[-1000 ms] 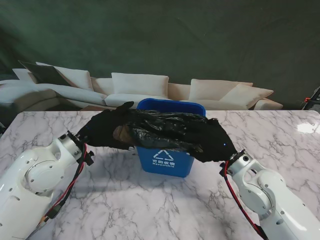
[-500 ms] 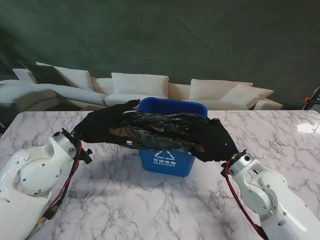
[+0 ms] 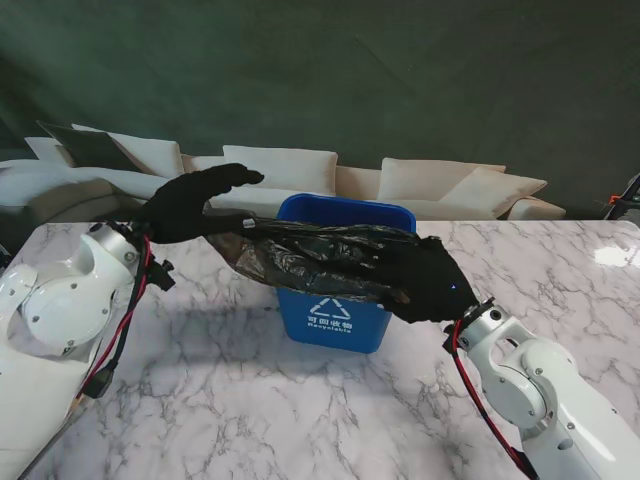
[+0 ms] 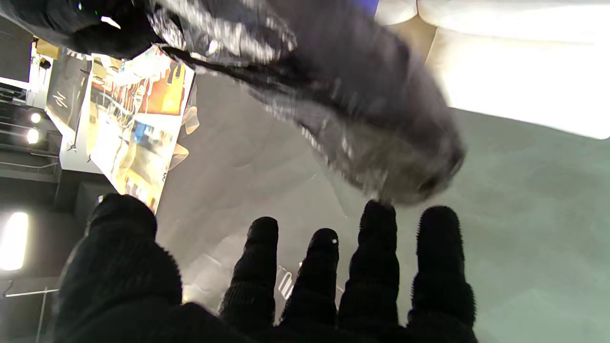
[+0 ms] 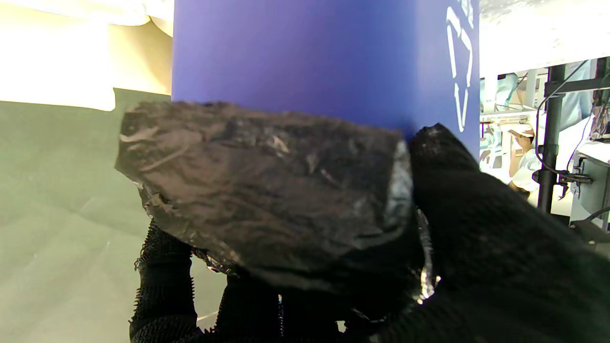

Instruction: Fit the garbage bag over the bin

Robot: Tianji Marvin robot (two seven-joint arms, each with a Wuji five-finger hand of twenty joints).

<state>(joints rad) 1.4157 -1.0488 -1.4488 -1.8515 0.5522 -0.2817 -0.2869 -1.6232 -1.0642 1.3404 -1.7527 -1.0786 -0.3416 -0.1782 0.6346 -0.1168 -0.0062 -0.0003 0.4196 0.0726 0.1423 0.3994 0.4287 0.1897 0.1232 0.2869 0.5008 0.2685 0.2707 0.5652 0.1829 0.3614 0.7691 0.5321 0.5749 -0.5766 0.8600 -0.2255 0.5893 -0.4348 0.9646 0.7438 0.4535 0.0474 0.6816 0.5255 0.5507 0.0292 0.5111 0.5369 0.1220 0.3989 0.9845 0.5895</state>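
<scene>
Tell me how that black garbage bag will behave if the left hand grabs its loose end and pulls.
The garbage bag looks thin and floppy: it sags in crumpled folds across the bin. Its glossy film may slip through gloved fingers. Only the right hand holds it; the left hand is open, so the free end would probably droop and flutter.

The garbage bag point(image 3: 310, 258) drapes across the bin point(image 3: 340, 320) mouth, blocking entry from the near side; bare table point(image 3: 220, 400) lies open left of the bin and nearer to me.
</scene>
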